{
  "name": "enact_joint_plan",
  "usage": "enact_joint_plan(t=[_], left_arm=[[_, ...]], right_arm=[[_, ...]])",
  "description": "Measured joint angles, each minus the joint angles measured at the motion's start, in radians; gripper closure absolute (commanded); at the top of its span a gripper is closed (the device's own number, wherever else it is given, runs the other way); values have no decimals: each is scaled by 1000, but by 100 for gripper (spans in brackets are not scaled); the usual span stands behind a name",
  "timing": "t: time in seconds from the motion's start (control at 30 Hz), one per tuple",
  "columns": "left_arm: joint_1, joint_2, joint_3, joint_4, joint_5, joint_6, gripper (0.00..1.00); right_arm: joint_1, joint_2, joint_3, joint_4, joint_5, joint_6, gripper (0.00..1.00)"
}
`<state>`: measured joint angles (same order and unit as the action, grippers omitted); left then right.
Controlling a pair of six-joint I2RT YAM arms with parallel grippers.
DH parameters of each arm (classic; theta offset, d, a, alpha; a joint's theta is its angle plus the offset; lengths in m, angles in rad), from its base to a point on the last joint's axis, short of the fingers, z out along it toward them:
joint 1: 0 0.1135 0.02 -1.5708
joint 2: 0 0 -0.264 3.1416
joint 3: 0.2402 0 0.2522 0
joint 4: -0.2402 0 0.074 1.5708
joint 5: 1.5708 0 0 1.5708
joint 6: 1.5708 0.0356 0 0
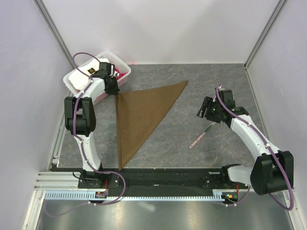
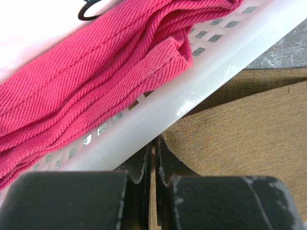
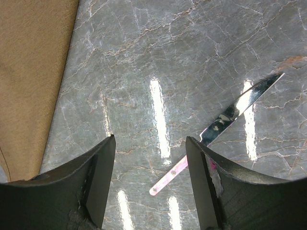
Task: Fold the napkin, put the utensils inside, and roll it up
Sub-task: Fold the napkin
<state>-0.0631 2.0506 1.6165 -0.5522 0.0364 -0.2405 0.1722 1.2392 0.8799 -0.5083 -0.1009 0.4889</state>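
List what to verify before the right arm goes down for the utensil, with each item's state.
1. Napkin folded into a flat triangle: ok.
2. Utensil lies alone on the bare table, apart from the napkin: ok.
3. Right gripper open, the utensil's pink handle end showing between its fingers: ok.
4. Utensil placed inside the napkin: not ok, not yet done.
5. Left gripper shut at the napkin's corner beside the basket: ok.
6. Left gripper actually pinching cloth: cannot tell.
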Motion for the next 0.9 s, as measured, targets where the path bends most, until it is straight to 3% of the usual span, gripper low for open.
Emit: enact_joint_plan(t=[0.77, 0.8, 0.87, 0.9], left_arm=[[12, -29, -1, 1, -19, 0, 97], [12, -29, -1, 1, -19, 0, 87], [11, -29, -1, 1, -19, 0, 77], [11, -29, 0, 0, -18, 0, 64]], right_arm=[[0, 6, 0, 0, -1, 0, 30], [0, 6, 0, 0, -3, 0, 30], [0, 6, 0, 0, -6, 0, 30], [0, 6, 0, 0, -7, 0, 30]])
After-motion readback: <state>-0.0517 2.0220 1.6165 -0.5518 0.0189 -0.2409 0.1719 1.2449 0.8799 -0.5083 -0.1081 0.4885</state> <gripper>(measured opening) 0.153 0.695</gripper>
